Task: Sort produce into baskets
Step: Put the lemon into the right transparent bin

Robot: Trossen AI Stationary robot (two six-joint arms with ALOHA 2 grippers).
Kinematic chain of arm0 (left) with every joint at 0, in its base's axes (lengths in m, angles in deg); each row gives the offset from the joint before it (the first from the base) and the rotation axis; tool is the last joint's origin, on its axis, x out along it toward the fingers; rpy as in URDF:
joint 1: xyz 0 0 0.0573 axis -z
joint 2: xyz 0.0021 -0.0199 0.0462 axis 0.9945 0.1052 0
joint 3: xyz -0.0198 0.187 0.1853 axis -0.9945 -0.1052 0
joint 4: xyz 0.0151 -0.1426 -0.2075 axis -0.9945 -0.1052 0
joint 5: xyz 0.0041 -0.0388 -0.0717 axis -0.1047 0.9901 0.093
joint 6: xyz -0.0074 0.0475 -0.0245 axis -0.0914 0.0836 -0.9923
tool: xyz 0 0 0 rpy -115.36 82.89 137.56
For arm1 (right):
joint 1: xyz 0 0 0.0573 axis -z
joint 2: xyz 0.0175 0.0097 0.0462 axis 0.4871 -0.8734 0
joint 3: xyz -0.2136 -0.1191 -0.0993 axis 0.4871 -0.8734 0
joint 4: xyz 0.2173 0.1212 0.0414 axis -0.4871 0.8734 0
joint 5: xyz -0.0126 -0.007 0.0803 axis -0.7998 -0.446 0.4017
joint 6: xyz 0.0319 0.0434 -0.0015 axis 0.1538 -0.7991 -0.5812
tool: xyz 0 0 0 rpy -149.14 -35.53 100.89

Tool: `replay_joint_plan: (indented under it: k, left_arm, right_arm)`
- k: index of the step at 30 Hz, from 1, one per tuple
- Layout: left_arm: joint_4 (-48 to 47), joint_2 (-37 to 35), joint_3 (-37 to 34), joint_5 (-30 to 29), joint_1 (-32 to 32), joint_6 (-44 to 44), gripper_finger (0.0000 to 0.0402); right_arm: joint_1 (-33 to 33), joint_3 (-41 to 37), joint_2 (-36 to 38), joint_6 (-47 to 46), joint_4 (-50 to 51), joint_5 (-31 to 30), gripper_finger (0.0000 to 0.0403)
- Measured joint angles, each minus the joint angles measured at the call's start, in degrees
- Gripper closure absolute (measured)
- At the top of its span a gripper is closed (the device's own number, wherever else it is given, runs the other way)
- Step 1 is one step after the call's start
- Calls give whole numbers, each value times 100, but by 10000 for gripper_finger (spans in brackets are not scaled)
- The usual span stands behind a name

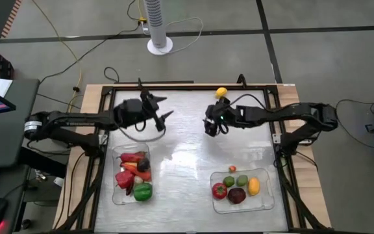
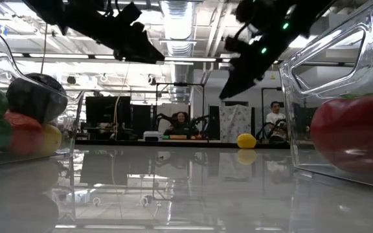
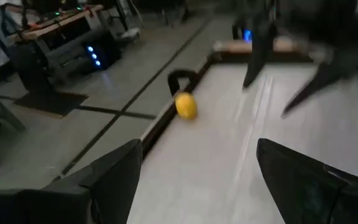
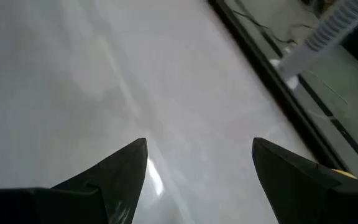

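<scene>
A yellow lemon [image 1: 221, 92] lies alone on the table near its far edge; it also shows in the low view [image 2: 246, 140] and the left wrist view [image 3: 186, 106]. The left clear tray [image 1: 134, 174] holds red, orange and green peppers and a dark piece. The right clear tray [image 1: 241, 190] holds a tomato, a dark-red piece, two green pieces and a lemon; a small orange piece lies on the table just beyond its far edge. My left gripper [image 1: 163, 107] is open and empty, above the table's far left. My right gripper [image 1: 214, 127] is open and empty above the table, just near of the lemon.
A black raised frame [image 1: 193, 86] runs round the white table top. A white fan column [image 1: 158, 26] stands on the floor beyond the far edge. Bare table lies between the two trays and in the middle. People sit in the room beyond, in the low view [image 2: 181, 123].
</scene>
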Motion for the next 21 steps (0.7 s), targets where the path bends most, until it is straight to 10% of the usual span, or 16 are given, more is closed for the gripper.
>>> replay_joint_plan:
  k: [21]
  left_arm:
    - [408, 50, -2, 1215, -494, -202, 100]
  right_arm:
    - [2472, 0, -839, -484, -618, 353, 82]
